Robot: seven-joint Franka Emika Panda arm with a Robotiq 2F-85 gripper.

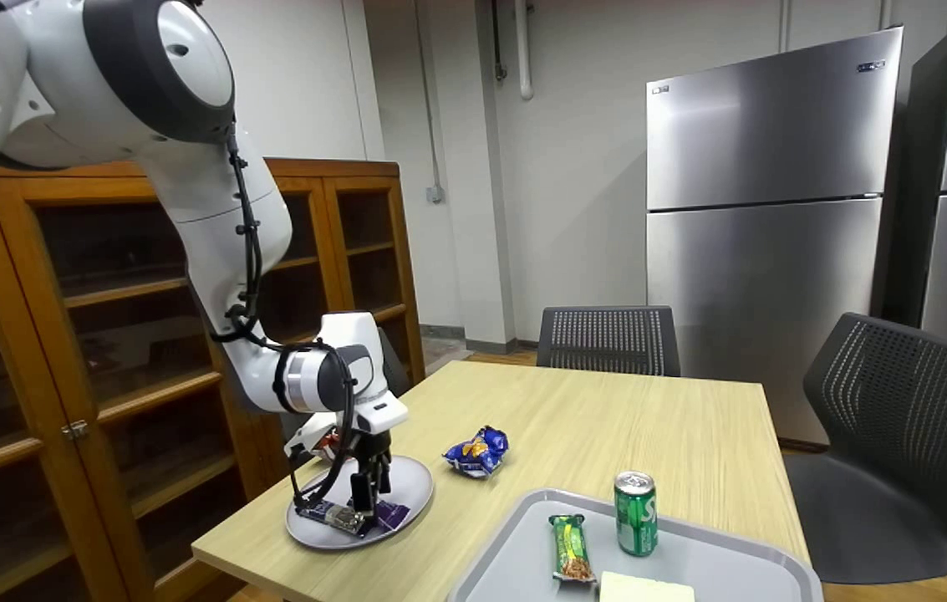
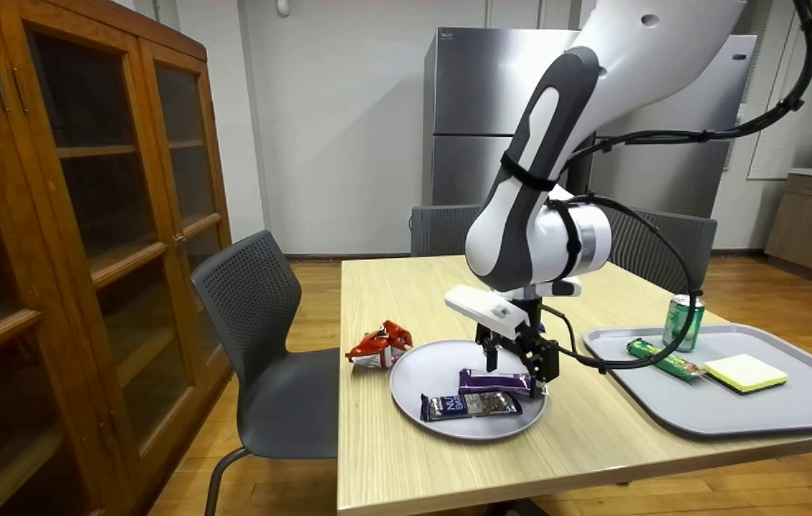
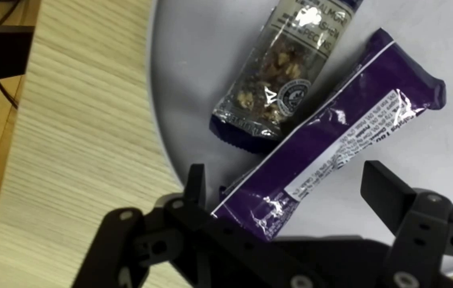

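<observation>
Two fingers (image 3: 386,196) stand parted, gripping nothing; I'd square them across the purple bar (image 3: 314,146) between them, clear of the nut bar (image 3: 284,76) beyond.

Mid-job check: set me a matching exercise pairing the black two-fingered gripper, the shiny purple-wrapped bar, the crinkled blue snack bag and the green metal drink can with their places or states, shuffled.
1. Black two-fingered gripper
2. Shiny purple-wrapped bar
3. Crinkled blue snack bag
4. Green metal drink can

A. Upright on the flat grey tray
B. On the pale wooden tabletop itself
C. Jaws apart, down at the round pale-grey plate
D. Lying on the plate beside a navy-and-clear wrapped nut bar

Pairs: 1-C, 2-D, 3-B, 4-A
</observation>
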